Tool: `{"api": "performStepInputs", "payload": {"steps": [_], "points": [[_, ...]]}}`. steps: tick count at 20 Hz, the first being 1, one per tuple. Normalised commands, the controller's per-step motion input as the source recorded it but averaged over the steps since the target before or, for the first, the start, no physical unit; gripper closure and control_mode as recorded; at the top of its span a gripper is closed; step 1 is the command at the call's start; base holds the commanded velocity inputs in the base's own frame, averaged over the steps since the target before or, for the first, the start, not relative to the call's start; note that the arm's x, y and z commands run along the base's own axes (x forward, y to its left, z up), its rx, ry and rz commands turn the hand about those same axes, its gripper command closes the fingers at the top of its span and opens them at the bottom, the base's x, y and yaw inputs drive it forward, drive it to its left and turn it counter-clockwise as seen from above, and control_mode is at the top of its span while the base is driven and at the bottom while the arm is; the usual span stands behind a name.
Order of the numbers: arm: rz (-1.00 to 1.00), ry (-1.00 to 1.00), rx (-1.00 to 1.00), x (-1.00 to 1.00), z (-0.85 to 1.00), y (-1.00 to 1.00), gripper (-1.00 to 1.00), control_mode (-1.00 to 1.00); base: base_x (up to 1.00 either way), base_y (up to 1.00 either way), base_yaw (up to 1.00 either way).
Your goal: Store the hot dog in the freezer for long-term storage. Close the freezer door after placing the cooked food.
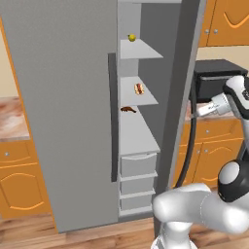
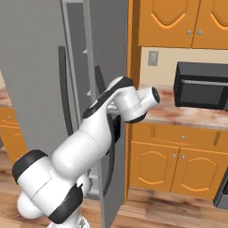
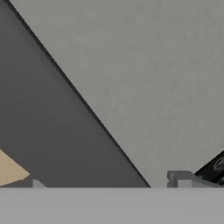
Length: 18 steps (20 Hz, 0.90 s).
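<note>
1. Jaws: in the hand view we see two small grey tips at the bottom edge, standing wide apart with nothing between them; they face a flat grey panel crossed by a darker diagonal band.
2. The hot dog (image 1: 139, 88) lies on a white shelf of the freezer (image 1: 138, 131), mid-height. One shelf up sits a small yellow fruit (image 1: 132, 37); just below, a small dark brown item (image 1: 128, 109) lies at the back of the next shelf. Pale drawers (image 1: 138, 164) stack beneath.
3. The freezer door (image 1: 187, 92) stands open, edge-on to us in the left base view, with a black handle (image 1: 189, 141) curving down beside it.
4. Surface and room: a mottled pink-brown surface (image 2: 187, 116) carries a black microwave (image 2: 201, 84); orange wooden cabinets (image 2: 178, 22) hang above and run below it. The floor (image 2: 169, 213) is wood plank.
5. Left base view gives us the freezer's inside; right base view gives us the white arm (image 2: 89, 147) reaching towards the door.
</note>
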Motion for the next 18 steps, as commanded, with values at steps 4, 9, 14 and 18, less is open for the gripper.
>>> {"api": "performStepInputs", "payload": {"steps": [4, 9, 14, 18], "points": [[0.00, 0.00, -0.02, 0.00, 0.00, 0.67, -1.00, -1.00, 0.00, 0.00, 0.00], [-0.02, 0.01, 0.00, 0.36, 0.00, 0.31, -1.00, -1.00, 0.00, 0.00, 0.00], [-0.11, 0.00, -0.01, 0.54, -0.01, 0.37, -1.00, -1.00, 0.00, 0.00, 0.00], [-0.14, 0.00, -0.04, 0.52, 0.00, 0.42, -1.00, -1.00, 0.00, 0.00, 0.00]]}}
